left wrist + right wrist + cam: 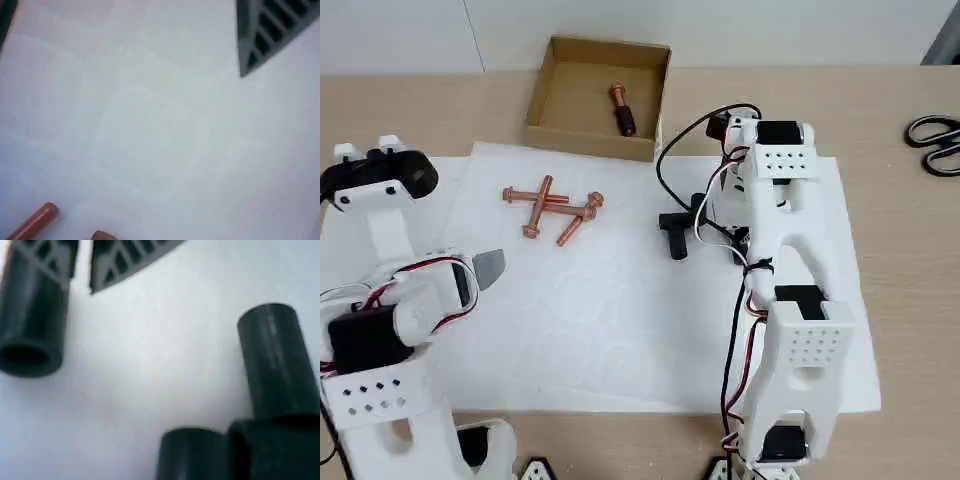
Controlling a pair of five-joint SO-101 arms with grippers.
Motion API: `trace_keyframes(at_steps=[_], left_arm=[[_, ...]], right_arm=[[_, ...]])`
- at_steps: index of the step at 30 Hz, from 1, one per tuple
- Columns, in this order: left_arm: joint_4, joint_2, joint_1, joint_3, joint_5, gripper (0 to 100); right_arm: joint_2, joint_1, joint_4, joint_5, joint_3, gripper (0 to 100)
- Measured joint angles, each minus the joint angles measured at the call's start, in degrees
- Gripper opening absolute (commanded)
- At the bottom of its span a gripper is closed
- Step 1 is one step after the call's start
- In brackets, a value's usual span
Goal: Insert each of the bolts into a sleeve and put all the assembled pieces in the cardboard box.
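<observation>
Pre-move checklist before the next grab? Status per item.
1. bolts ready to pick: ok. They lie loose on the mat, overlapping in a small pile.
2. sleeves available: ok. Three lie on the mat beside the right gripper.
3. left gripper free: ok. It is open and empty over bare mat, short of the bolts.
4. right gripper holding a sleeve: no.
5. cardboard box has room: ok. One assembled piece lies inside.
</observation>
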Motion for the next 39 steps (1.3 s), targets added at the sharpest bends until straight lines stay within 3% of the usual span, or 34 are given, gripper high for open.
trace_keyframes(at_steps=[16, 26, 30, 39], left_arm=[[0.0, 0.0, 0.0, 0.0, 0.0, 29], [0.0, 0.0, 0.0, 0.0, 0.0, 29], [0.4, 0.0, 0.0, 0.0, 0.0, 29], [0.4, 0.0, 0.0, 0.0, 0.0, 29]], right_arm=[[0.3, 0.4, 0.3, 0.6, 0.0, 11.6], [7.9, 0.7, -0.1, 0.6, -0.2, 11.2], [8.2, 0.7, -0.1, 0.7, -0.3, 0.0], [6.0, 0.9, -0.2, 3.0, 0.0, 0.4]])
